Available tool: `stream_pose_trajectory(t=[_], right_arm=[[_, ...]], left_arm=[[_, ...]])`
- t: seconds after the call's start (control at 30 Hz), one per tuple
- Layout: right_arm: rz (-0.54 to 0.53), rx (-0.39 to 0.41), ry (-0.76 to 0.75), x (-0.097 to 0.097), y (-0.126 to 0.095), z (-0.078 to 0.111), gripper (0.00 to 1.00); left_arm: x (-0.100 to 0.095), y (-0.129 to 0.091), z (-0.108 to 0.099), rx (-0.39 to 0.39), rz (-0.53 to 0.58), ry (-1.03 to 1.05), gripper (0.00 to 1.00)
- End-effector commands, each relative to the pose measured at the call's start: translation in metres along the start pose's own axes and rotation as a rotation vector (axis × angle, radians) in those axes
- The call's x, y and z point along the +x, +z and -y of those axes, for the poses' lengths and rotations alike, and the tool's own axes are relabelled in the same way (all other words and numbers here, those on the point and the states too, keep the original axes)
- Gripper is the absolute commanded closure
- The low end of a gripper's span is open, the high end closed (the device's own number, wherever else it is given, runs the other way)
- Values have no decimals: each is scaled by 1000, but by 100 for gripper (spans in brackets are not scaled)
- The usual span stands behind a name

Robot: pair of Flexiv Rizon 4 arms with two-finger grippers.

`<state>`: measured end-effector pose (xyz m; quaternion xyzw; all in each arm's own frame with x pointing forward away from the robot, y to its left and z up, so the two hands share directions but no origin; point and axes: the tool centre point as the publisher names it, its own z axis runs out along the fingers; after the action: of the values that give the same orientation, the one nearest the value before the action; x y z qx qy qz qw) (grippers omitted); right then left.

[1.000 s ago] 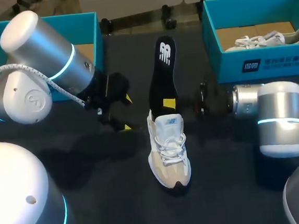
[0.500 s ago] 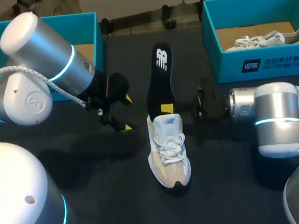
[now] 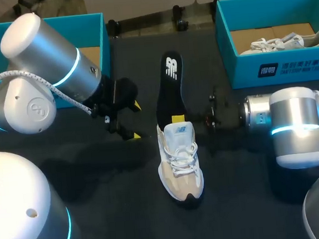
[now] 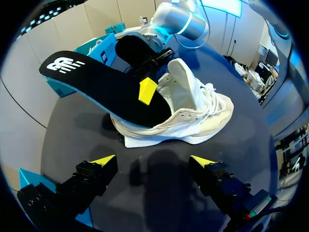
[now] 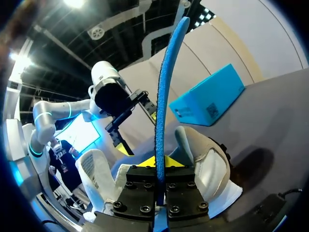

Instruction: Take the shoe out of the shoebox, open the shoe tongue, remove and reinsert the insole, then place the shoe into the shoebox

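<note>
The white shoe (image 3: 179,162) sits mid-table, toe toward 6 o'clock. The right gripper (image 3: 177,119) is clamped on the black insole (image 3: 169,85), which juts from the shoe's opening toward 12 o'clock. At the shoe's 10 o'clock, the left gripper (image 3: 135,121) hangs with its fingers apart.

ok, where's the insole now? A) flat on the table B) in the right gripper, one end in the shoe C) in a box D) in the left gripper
B: the right gripper is shut on the insole, whose lower end sits in the shoe.

Silver arms (image 3: 45,57) with cyan rings, a white braided cable (image 3: 50,89), black yellow-tipped jaws.
</note>
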<state>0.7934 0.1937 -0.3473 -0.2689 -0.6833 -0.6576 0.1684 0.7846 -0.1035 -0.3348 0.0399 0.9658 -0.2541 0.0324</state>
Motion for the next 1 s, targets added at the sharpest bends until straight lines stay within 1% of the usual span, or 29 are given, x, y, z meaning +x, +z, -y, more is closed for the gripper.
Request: stream_pose_trajectory(t=[0.03, 0.1, 0.2, 0.23, 0.37, 0.47, 0.57, 0.63, 0.8, 1.0], right_arm=[[3, 4, 5, 2, 4, 7, 100], [3, 5, 9, 1, 5, 8, 100], [14, 6, 1, 3, 6, 5, 100], [19, 5, -5, 4, 5, 4, 93], [32, 0, -29, 9, 4, -1, 82], [37, 0, -38, 11, 4, -4, 81], [44, -3, -52, 11, 1, -6, 76], [47, -5, -62, 12, 2, -7, 74], [47, -7, -76, 11, 2, -12, 71], [48, -2, -99, 8, 4, -20, 73]], left_arm=[[1, 1, 0, -1, 2, 0, 0], [1, 1, 0, -1, 2, 0, 0], [1, 1, 0, -1, 2, 0, 0], [1, 1, 0, -1, 2, 0, 0], [1, 1, 0, -1, 2, 0, 0], [1, 1, 0, -1, 2, 0, 0], [1, 1, 0, -1, 2, 0, 0], [1, 1, 0, -1, 2, 0, 0], [1, 1, 0, -1, 2, 0, 0], [1, 1, 0, -1, 2, 0, 0]])
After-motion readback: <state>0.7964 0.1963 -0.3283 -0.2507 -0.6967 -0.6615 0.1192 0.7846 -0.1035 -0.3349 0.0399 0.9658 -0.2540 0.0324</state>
